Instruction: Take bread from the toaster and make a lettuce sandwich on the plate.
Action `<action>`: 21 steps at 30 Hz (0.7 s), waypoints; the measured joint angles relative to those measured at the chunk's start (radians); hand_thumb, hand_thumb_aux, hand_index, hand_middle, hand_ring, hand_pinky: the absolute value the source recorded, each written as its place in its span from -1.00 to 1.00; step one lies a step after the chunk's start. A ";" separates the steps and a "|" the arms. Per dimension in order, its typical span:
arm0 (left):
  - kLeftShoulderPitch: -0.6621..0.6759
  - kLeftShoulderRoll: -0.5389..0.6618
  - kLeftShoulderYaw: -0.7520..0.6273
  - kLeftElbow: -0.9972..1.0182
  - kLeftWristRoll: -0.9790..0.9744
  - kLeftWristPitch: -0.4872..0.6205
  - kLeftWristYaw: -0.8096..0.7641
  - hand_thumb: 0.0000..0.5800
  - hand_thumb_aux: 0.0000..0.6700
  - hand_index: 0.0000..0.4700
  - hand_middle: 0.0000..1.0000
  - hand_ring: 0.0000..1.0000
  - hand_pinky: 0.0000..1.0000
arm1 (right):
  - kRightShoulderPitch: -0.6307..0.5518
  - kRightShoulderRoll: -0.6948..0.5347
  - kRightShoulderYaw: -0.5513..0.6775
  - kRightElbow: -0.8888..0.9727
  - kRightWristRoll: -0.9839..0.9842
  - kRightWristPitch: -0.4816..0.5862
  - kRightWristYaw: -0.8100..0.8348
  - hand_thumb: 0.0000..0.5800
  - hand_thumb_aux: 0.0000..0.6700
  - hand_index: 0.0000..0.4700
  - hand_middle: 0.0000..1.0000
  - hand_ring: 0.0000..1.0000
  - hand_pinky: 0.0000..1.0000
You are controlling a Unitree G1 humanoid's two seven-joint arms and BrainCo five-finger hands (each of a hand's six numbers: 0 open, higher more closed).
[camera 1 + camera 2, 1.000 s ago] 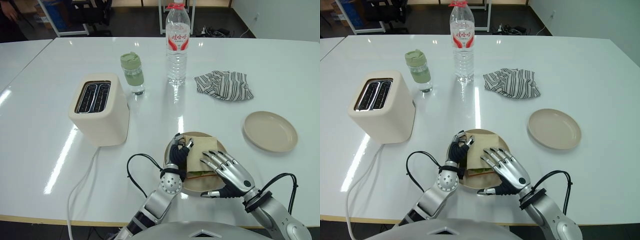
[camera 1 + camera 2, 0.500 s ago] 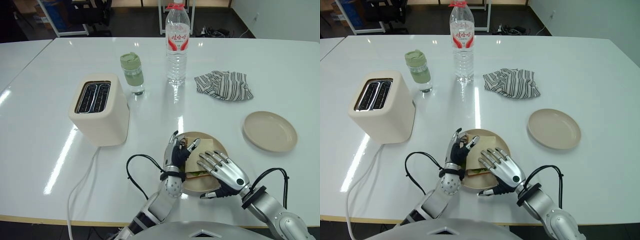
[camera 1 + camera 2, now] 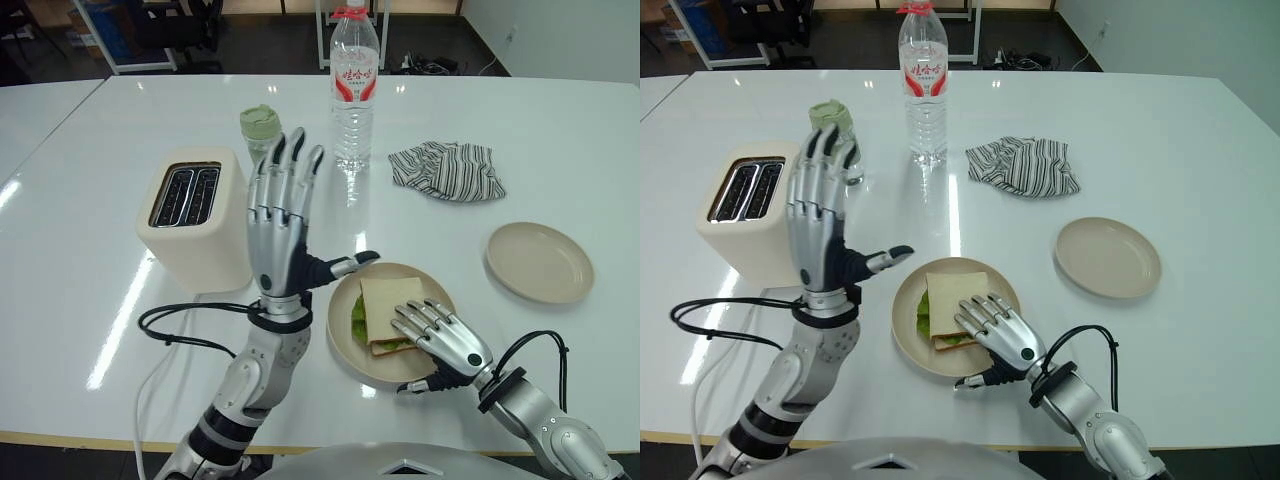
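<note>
A sandwich (image 3: 384,309) of two bread slices with green lettuce showing at its left edge lies on the tan plate (image 3: 344,335) near the table's front. My right hand (image 3: 443,340) rests flat and open on the sandwich's near right corner. My left hand (image 3: 284,218) is raised high above the table, left of the plate, fingers spread open and holding nothing. The cream toaster (image 3: 195,218) stands at the left with both slots showing dark.
A second tan plate (image 3: 540,262) sits at the right. A striped cloth (image 3: 448,170), a clear water bottle (image 3: 354,93) and a green-lidded cup (image 3: 836,141) stand further back. The toaster's white cord (image 3: 160,375) and black arm cables (image 3: 190,325) lie at the front left.
My left hand has let go of the sandwich's left edge and risen well above the table with fingers spread. My right hand has settled slightly lower onto the sandwich.
</note>
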 measured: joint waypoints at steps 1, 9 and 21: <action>0.025 -0.009 0.018 0.001 -0.064 -0.032 -0.023 -1.00 -1.00 -1.00 -1.00 -1.00 -1.00 | 0.000 -0.003 0.001 0.004 0.005 0.000 -0.009 -1.00 -1.00 -1.00 -1.00 -1.00 -1.00; 0.112 -0.121 0.093 0.070 -0.546 -0.182 -0.266 -1.00 -1.00 -1.00 -1.00 -1.00 -1.00 | 0.006 0.008 -0.021 0.037 0.091 -0.038 -0.187 -1.00 -1.00 -1.00 -1.00 -1.00 -1.00; 0.153 -0.128 0.209 0.080 -0.878 -0.359 -0.605 1.00 0.98 0.98 1.00 1.00 1.00 | 0.021 0.084 -0.160 -0.077 0.361 -0.144 -0.313 -0.06 -0.46 -0.46 0.81 0.81 0.81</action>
